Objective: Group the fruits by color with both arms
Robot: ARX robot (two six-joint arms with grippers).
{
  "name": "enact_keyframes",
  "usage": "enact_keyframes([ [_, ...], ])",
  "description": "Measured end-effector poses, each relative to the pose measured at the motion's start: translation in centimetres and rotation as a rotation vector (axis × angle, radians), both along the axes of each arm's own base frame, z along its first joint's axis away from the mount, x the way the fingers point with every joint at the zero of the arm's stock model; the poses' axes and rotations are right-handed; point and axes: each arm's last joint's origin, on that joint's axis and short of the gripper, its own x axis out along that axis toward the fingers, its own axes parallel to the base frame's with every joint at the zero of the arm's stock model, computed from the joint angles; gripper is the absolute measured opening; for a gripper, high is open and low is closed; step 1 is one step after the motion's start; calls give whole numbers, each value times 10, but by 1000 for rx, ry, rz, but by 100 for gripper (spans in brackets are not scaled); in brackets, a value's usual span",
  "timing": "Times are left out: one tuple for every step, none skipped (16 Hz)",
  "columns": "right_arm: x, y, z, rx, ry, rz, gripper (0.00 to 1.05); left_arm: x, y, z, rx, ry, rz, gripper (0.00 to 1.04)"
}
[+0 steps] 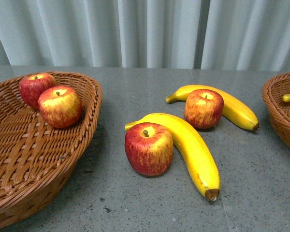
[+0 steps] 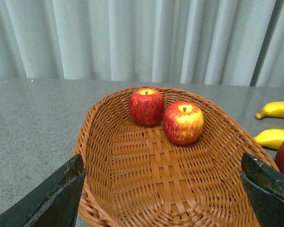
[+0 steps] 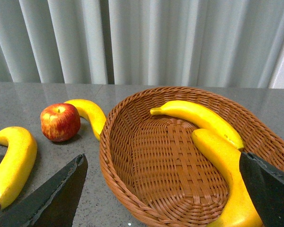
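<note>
Left hand [image 2: 162,166]: fingers spread wide, holding nothing, facing the left basket [image 2: 89,126].
Right hand [image 3: 162,163]: just as wide and empty, facing the right basket [image 3: 106,137].
Near apple [image 1: 149,149]: the landmark, on the worktop [image 1: 135,212]; glossy red streaked with yellow, stem up.
Risk, near pair: the near banana [image 1: 195,154] curls behind and to the right of the near apple, touching it. A grasp on either would likely shove the other, and the round apple could roll.
Risk, far pair: beyond the near apple and to its right, the far apple [image 1: 203,108] seems to sit against the far banana [image 1: 234,108], so the same nudging is likely.
Risk, slip: the skins look smooth, so a shallow pinch might let a fruit squirt out.
Sorted apples [image 1: 60,106]: 2, in the left basket, left of the near apple.
Sorted bananas [image 3: 199,116]: 2, bright yellow, in the right basket, far right of the near apple.
</note>
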Motion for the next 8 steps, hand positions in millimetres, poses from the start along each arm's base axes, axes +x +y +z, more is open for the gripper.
enact_keyframes([
  [0,0,0,0,0,0,98,0,0,0,0,0,0,98],
  [0,0,0,0,0,0,98,0,0,0,0,0,0,98],
  [0,0,0,0,0,0,98,0,0,0,0,0,0,98],
  [0,0,0,0,0,0,98,0,0,0,0,0,0,98],
  [0,0,0,0,0,0,98,0,0,0,0,0,0,98],
  [0,0,0,0,0,0,98,0,0,0,0,0,0,98],
  [0,0,0,0,0,0,98,0,0,0,0,0,0,98],
  [0,0,0,0,0,0,98,0,0,0,0,0,0,98],
])
